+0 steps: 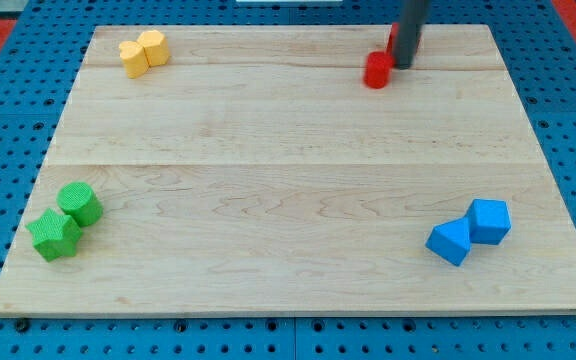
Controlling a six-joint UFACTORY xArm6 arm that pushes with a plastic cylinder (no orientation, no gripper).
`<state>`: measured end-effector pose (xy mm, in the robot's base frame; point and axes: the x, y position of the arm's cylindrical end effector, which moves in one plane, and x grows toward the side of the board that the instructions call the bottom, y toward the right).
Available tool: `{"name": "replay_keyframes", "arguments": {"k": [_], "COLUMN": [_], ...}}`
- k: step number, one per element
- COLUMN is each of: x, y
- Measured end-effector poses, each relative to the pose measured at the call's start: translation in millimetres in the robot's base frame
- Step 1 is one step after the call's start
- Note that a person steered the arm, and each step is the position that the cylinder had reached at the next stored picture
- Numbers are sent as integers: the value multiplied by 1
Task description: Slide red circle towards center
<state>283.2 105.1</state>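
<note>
Pushing is the step in hand, as I judge it; scanning from the view's left, two green blocks [65, 220] sit touching near the bottom-left corner of the wooden board [288, 150]; two yellow blocks [142, 53] touch near the top-left corner; the red circle [377, 70] lies near the top edge, right of centre; my tip [405, 66] stands just beside it on its upper right, touching or nearly so; a second red block [393, 37] is mostly hidden behind the rod; two blue blocks [469, 231] touch near the bottom-right corner. There are no jaws here, only a plain rod holding nothing. To do this well, keep the tip behind the circle on the far side from centre; drive down and left in one straight line; correct early if the circle slips sideways off the rod.
</note>
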Motion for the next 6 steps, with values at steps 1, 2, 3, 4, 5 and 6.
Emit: {"name": "replay_keyframes", "arguments": {"k": [1, 2, 3, 4, 5, 6], "x": [13, 21, 0, 56, 52, 32], "y": [-71, -119, -154, -162, -118, -114]}}
